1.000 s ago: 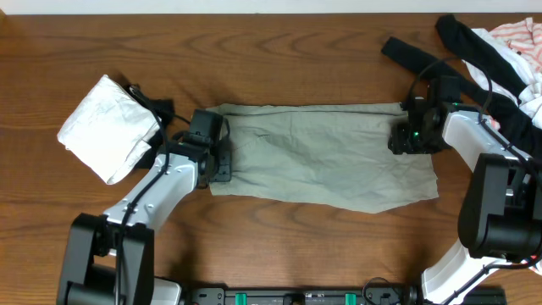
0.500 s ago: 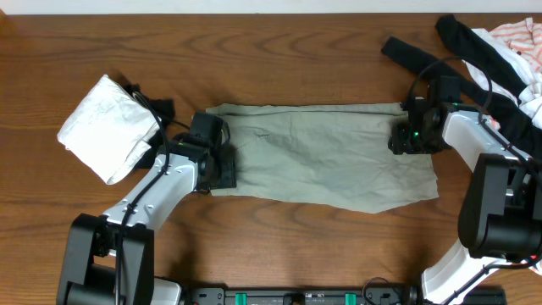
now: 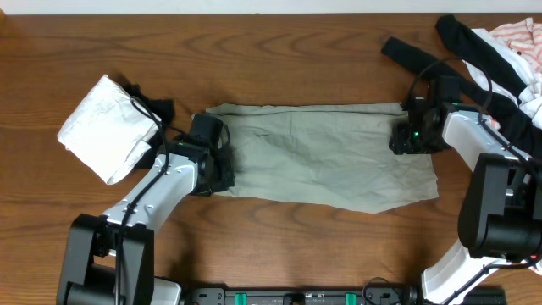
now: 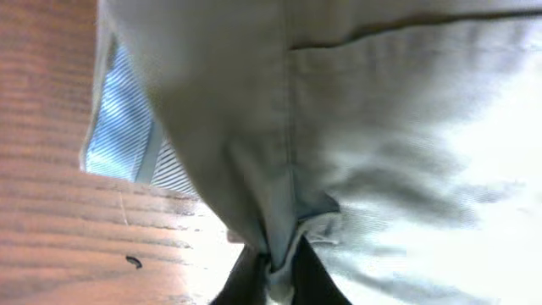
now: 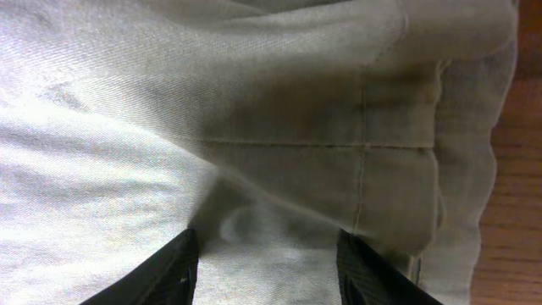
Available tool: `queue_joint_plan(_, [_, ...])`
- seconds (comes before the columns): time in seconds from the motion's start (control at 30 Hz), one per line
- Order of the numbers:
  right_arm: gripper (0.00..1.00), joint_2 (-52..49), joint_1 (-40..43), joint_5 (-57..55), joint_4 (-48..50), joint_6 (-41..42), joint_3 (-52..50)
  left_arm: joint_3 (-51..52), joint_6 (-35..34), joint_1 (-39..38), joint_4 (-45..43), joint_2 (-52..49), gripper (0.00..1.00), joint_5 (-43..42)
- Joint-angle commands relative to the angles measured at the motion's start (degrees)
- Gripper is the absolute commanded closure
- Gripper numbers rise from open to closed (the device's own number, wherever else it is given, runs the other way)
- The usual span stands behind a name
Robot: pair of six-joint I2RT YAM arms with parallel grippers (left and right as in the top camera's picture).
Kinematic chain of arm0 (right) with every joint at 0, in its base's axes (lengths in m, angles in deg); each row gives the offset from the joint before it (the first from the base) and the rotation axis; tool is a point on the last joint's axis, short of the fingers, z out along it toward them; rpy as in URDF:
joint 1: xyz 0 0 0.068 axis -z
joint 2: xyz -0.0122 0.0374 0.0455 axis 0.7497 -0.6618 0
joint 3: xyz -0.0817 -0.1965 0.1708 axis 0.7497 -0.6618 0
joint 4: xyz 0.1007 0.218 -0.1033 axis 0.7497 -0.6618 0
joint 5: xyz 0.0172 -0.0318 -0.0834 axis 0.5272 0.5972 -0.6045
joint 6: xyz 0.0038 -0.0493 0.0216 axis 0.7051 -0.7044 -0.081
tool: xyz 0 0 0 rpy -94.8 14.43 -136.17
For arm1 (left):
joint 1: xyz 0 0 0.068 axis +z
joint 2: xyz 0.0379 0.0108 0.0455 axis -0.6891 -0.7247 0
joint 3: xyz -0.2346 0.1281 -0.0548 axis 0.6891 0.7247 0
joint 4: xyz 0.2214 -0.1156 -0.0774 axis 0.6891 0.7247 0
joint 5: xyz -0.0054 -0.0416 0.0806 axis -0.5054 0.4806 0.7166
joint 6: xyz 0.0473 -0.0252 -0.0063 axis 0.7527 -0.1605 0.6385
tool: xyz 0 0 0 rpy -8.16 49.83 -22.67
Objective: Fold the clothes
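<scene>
The pale sage shorts [image 3: 322,152] lie flat across the middle of the table, folded into a long strip. My left gripper [image 3: 222,163] is at the strip's left end and is shut on a pinch of the cloth [image 4: 275,271]. My right gripper [image 3: 405,138] is open at the strip's right end, its fingers spread just above or on the cloth [image 5: 271,263] near a seam. The shorts' hem [image 5: 474,169] lies by the wood at the right of the right wrist view.
A white folded cloth bundle [image 3: 106,129] lies at the left, close to my left arm. Black and pink-and-white striped garments [image 3: 500,42] are heaped at the back right corner, next to my right arm. Bare wood [image 4: 51,212] shows beside the shorts.
My left gripper has shifted slightly toward the front, drawing the shorts' left end with it. The right gripper has not moved.
</scene>
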Motion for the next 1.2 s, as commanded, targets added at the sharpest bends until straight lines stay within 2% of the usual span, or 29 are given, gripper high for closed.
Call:
queue_joint_plan(0.0, [0.49, -1.3, 0.6, -0.8, -0.9, -0.4, -2.0, 0.2, -0.3, 0.2, 0.2, 0.6, 0.94, 0.5])
queue_joint_plan(0.1, [0.49, -1.3, 0.6, -0.8, -0.9, -0.4, -2.0, 0.2, -0.1, 0.2, 1.8, 0.6, 0.94, 5.2])
queue_joint_plan(0.23, [0.5, -1.3, 1.2, -0.8, -1.2, -0.4, -2.0, 0.2, -0.3, 0.2, 6.2, 0.6, 0.94, 23.9])
queue_joint_plan(0.3, [0.5, -1.3, 1.5, -0.8, -1.2, -0.4, -2.0, 0.2, -0.3, 0.2, 6.4, 0.6, 0.94, 26.1])
queue_joint_plan(0.53, [0.5, -1.3, 2.0, -0.8, -1.5, -0.4, -2.0, 0.2, -0.3, 0.2, 4.4, 0.6, 0.94, 25.8])
queue_joint_plan(0.6, [0.51, -1.3, 2.0, -0.8, -1.5, -0.4, -2.0, 0.2, -0.3, 0.2, 4.4, 0.6, 0.85, 25.8])
queue_joint_plan(0.63, [0.5, -1.3, 2.0, -0.8, -1.5, -0.4, -2.0, 0.2, -0.3, 0.2, 4.4, 0.6, 0.75, 25.8])
queue_joint_plan(0.7, [0.49, -1.3, 2.0, -0.8, -1.4, -0.4, -2.0, 0.2, -0.3, 0.2, 4.6, 0.8, 0.71, 25.8])
queue_joint_plan(0.73, [0.47, -1.3, 2.0, -0.8, -1.2, -0.4, -2.0, 0.1, -0.3, 0.2, 4.7, 1.0, 0.67, 25.8])
queue_joint_plan(0.87, [0.4, -0.9, 2.0, 0.1, -1.4, 0.3, -1.1, -1.1, -0.3, 0.2, 4.6, 4.2, 0.63, 25.8])
queue_joint_plan(1.0, [0.27, 0.5, 2.0, 0.8, -3.3, 1.6, 1.8, -3.3, 0.7, 0.2, 3.4, 9.0, 0.55, 25.8])
queue_joint_plan(1.17, [0.19, 3.1, 2.4, 0.7, -7.8, 1.6, 6.6, -3.8, 0.9, 0.2, -0.3, 13.5, 0.51, 23.7])
